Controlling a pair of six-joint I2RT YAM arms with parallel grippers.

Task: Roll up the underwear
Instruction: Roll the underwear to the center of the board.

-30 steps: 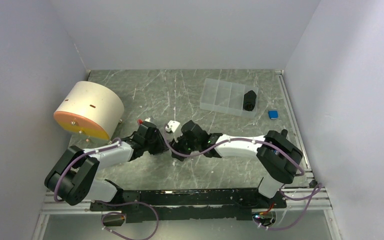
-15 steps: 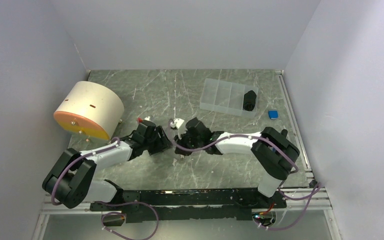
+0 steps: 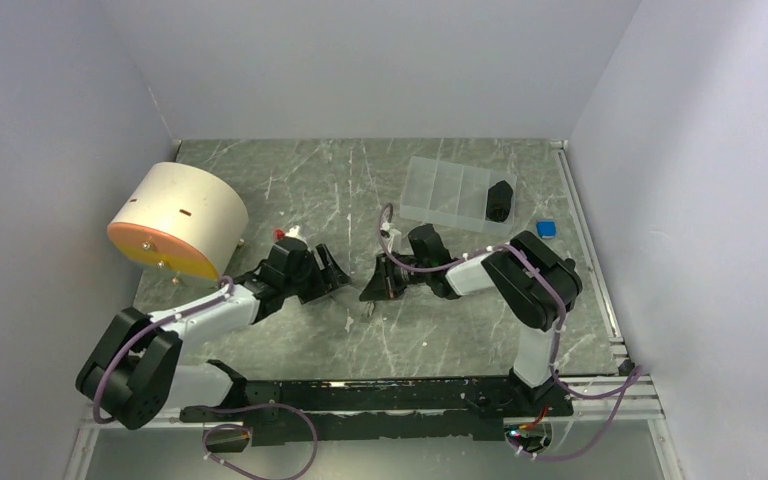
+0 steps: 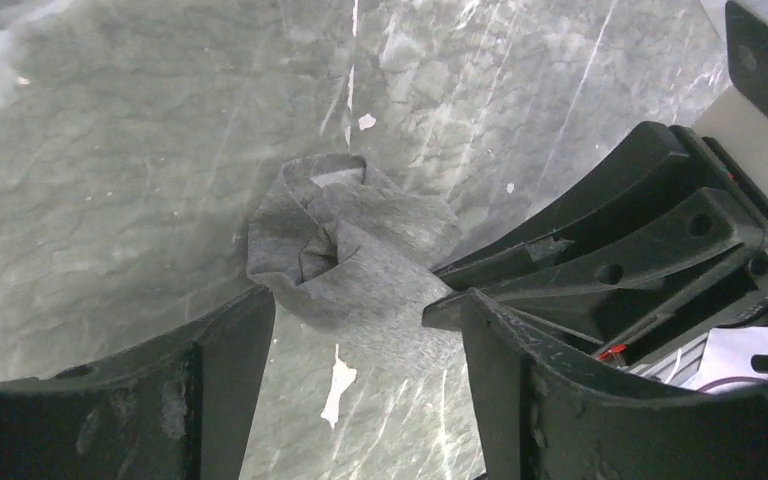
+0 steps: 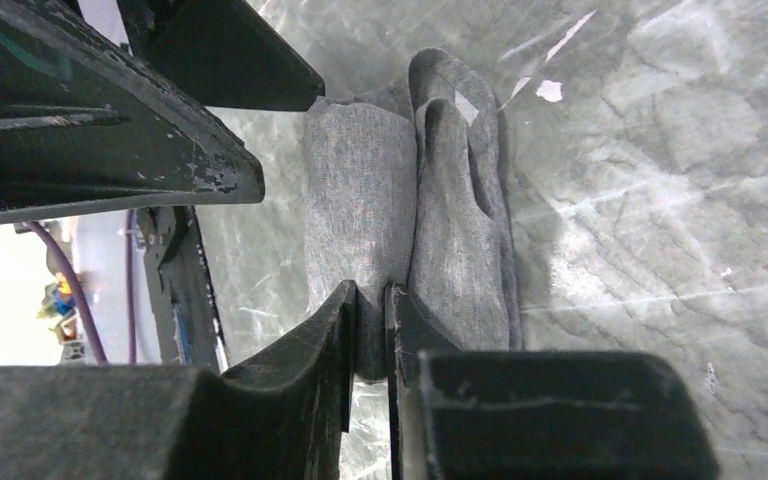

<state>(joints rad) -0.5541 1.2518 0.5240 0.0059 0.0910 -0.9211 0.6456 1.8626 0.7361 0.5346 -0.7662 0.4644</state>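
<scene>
Underwear (image 4: 345,260): grey knit, bunched into a short, loose roll lying on the marbled table (image 4: 110,150) mid-workspace, between the two arms. Change over the last second: the left gripper (image 4: 355,305) has let go and spread wide, and its jaws now stand either side of the roll's near end without pressing it. The right gripper (image 5: 372,300), open a second ago, has pressed nearly together and pinches one fold of cloth at the roll's end. In the top view the right wrist has also swung round, but its fingers are still close beside the left gripper. Reading (a judgement, not an observation): the hold has passed from left to right. The roll is formed but slack, with a loop standing proud at its far end, so it likely wants one more tightening or tuck before it counts as done. Not resolved: the top view barely shows the cloth, which is grey on grey stone and masked by both arms. How deep the fabric sits in the right jaws, and whether more than one layer is caught, is hidden, as are the roll's underside and free edge. Further out and well apart from the work stand a clear divided box (image 3: 430,190) with an unidentifiable dark item (image 3: 499,200) in its end compartment, a small blue object (image 3: 546,228) and a cream drum (image 3: 178,220).
</scene>
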